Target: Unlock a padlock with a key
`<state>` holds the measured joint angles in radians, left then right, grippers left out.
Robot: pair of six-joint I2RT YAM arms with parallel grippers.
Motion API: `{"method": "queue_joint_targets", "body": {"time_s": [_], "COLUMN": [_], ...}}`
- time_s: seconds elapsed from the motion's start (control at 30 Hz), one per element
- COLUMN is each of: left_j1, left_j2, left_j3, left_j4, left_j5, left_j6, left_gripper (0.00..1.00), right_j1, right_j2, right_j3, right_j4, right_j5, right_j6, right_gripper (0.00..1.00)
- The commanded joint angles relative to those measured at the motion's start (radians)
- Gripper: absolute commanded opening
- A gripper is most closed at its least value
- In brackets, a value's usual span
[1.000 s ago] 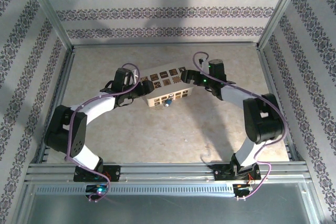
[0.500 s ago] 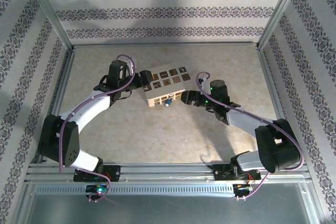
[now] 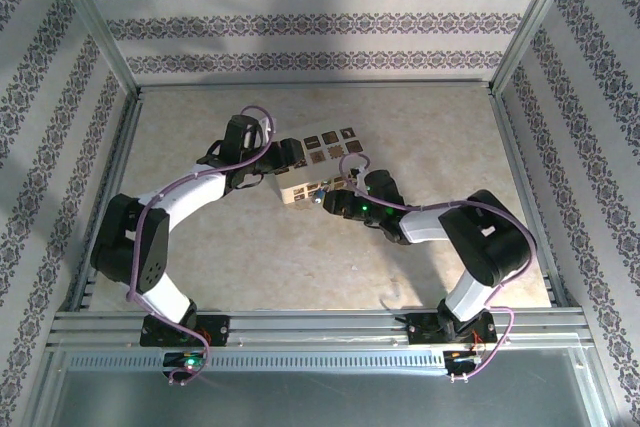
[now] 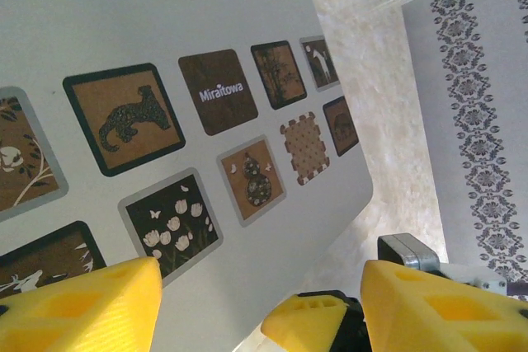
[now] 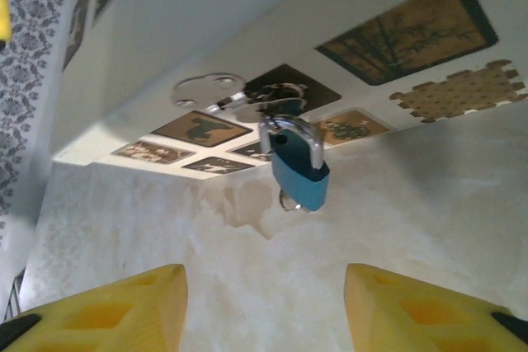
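- ok so the padlock is the blue one, hanging off the near face of the white picture-tile box, roughly at the box's 6 o'clock in the top view
- in the right wrist view its shackle goes through a shiny latch plate on the box, and the body dangles free above the table
- there's a small metal piece poking out at the 6 o'clock end of the padlock body. Too small for me to tell what it is
- right gripper sits just beside the padlock, at about its 4 o'clock from above. It's released: both yellow fingers are spread wide with nothing between them, and the padlock is at 12 o'clock from them, not touching
- left gripper is up against the box's 9 o'clock end
- in the left wrist view its yellow fingers are spread wide too, over the tiled lid, one finger in front of the lid and the other past the lid's edge. Looks released to me, and I can't see it actually pinching the box
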<state>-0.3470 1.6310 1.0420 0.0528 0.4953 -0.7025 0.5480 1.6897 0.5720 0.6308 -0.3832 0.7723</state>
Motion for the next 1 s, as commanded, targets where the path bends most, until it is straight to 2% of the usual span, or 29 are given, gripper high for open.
{"method": "queue_joint_targets", "body": {"time_s": [0.0, 0.2, 0.5, 0.97], "left_j1": [-0.011, -0.012, -0.012, -0.013], "left_j2": [0.017, 0.031, 0.056, 0.077], "left_j3": [0.027, 0.022, 0.019, 0.021], "left_j4": [0.05, 0.06, 0.053, 0.039], "left_j5": [0.019, 0.014, 0.006, -0.005], "left_j6": [-0.019, -0.025, -0.017, -0.009], "left_gripper": [0.65, 0.65, 0.65, 0.65], "right_j1": [0.016, 0.025, 0.027, 0.029], "right_j2": [0.036, 0.092, 0.166, 0.209], "right_j3": [0.022, 0.035, 0.054, 0.055], "right_j4": [0.073, 0.109, 0.234, 0.294], "right_j5": [0.064, 0.096, 0.076, 0.086], "right_j6": [0.027, 0.032, 0.03, 0.054], "right_gripper": [0.49, 0.39, 0.32, 0.21]}}
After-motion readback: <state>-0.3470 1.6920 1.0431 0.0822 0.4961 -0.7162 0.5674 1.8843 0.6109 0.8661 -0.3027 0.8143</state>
